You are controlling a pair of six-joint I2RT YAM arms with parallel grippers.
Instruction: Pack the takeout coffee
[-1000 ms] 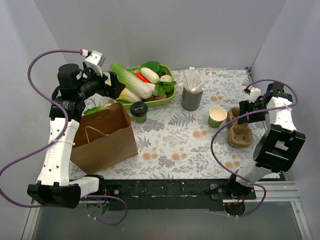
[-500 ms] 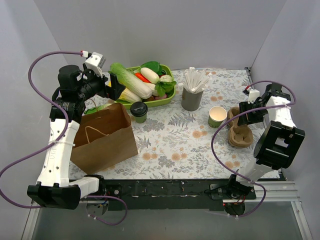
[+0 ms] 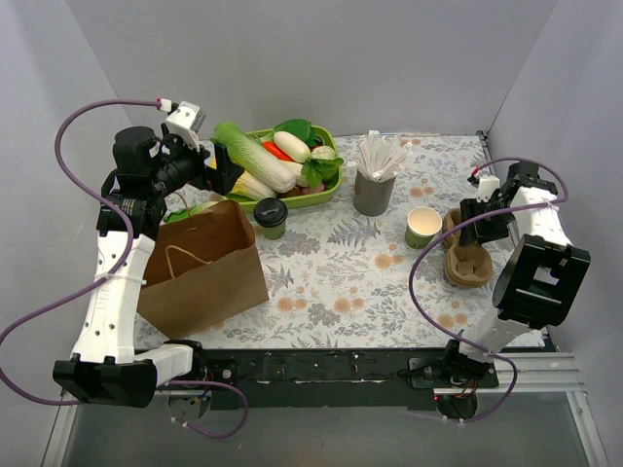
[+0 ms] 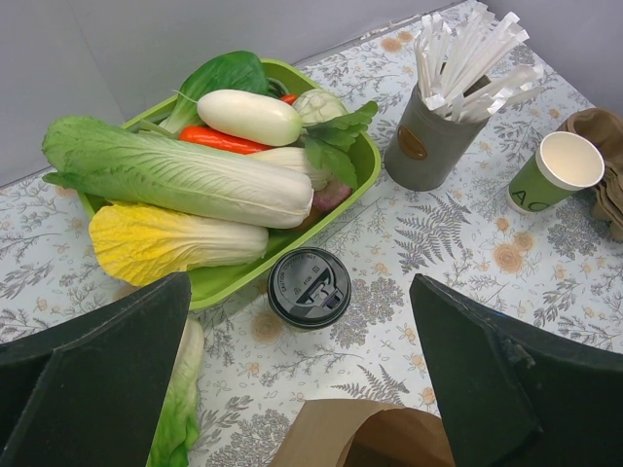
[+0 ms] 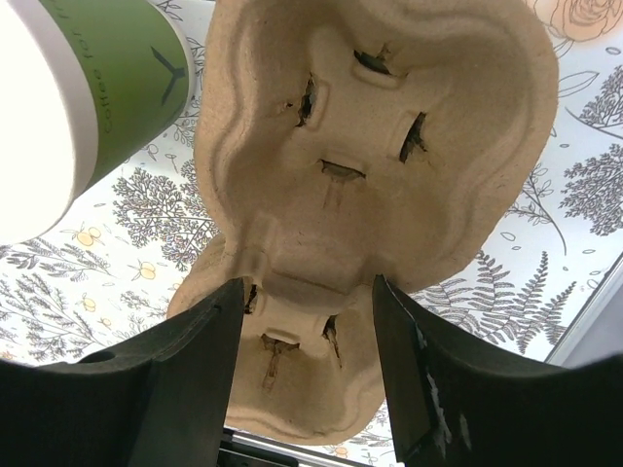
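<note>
My left gripper (image 4: 299, 282) hangs with its jaws spread wide, high above the table. The takeout coffee stands upright on the table at the green tray's (image 4: 366, 163) 7 o'clock and the paper bag's (image 3: 204, 265) 1 o'clock. My right gripper (image 5: 310, 292) straddles the cardboard cup carrier (image 5: 360, 126). I cannot tell whether it pinches.

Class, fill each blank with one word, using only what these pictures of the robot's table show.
The takeout coffee has a round ____ lid.
The vegetables lie in a ____ tray.
The grey holder is full of white ____.
The brown paper bag stands nearest the ____ arm.
Missing words: black; green; straws; left.
</note>
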